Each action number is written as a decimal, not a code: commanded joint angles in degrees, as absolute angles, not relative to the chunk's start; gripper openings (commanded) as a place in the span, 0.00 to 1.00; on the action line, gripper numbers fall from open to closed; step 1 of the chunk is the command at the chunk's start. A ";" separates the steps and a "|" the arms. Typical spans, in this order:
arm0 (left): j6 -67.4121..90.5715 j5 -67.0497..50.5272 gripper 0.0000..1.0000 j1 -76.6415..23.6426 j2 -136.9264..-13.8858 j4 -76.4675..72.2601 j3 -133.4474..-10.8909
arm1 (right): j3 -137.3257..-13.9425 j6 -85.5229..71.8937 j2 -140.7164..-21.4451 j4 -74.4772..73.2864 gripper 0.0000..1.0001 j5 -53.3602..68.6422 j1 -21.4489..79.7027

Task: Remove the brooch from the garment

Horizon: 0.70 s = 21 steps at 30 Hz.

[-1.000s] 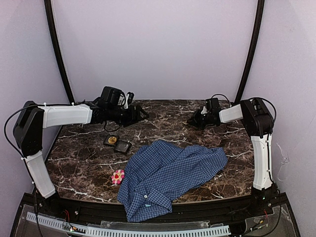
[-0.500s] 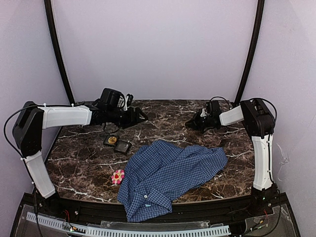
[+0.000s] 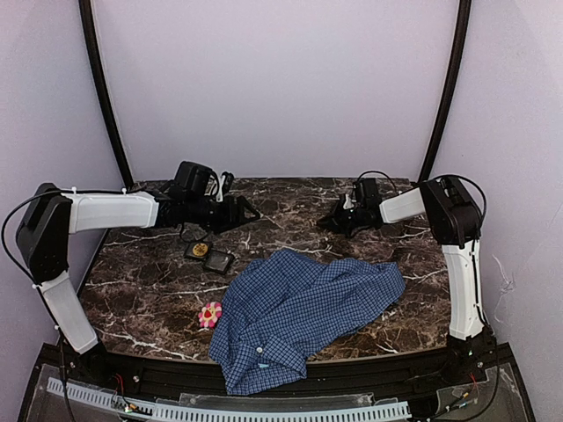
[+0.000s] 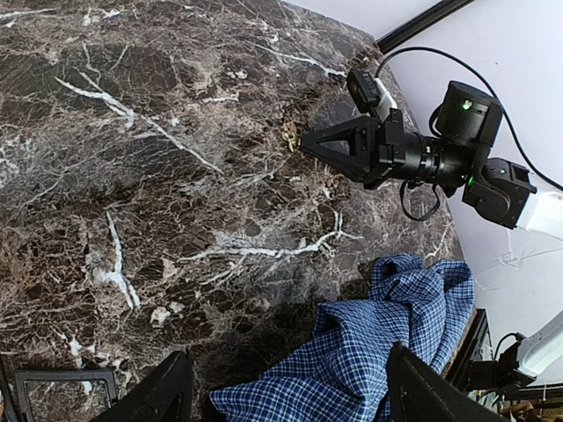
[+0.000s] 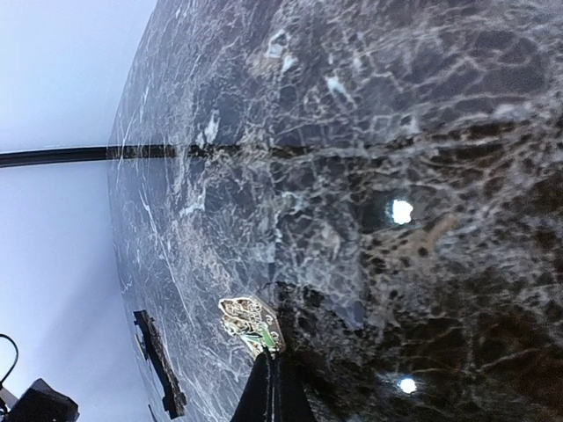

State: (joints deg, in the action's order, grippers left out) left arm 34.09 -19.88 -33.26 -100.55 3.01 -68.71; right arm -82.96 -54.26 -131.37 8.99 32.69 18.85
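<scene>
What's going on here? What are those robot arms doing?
Two robot arms are working over a marble table. The right gripper is shut on a small gold-coloured brooch and holds it low over the far part of the table, away from the blue shirt. The shirt lies crumpled near the front edge, and neither arm touches it. The left gripper is open and empty, hanging over the far left side. A pink flower lies beside the shirt.

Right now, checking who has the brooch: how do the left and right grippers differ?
The left gripper stands open and empty; the right gripper is shut on a small gold brooch. The left points rightward, the right leftward, tips facing. Both hover over the far side of the marble table, clear of the blue shirt.
</scene>
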 commanded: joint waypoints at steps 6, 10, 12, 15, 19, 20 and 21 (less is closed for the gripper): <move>34.70 -18.86 0.77 -33.05 -98.47 1.24 -67.42 | -79.59 -53.50 -128.06 9.57 0.00 29.63 18.41; 34.93 -18.97 0.77 -33.05 -98.72 1.21 -67.70 | -78.28 -54.20 -126.01 11.26 0.00 29.57 16.34; 34.97 -18.98 0.77 -33.05 -98.85 1.23 -67.80 | -79.07 -54.31 -126.37 11.21 0.00 29.88 15.73; 35.06 -19.11 0.77 -33.04 -98.97 1.25 -67.85 | -81.65 -54.36 -128.48 10.31 0.00 31.04 15.52; 34.73 -19.15 0.77 -33.05 -99.13 1.71 -68.14 | -83.89 -54.97 -131.40 10.13 0.00 32.52 15.85; 34.72 -19.20 0.77 -33.05 -99.22 1.86 -68.23 | -84.31 -55.02 -132.03 9.98 0.00 32.72 15.99; 34.65 -19.18 0.77 -33.05 -99.27 1.90 -68.26 | -84.63 -55.13 -132.52 10.01 0.00 32.96 16.12</move>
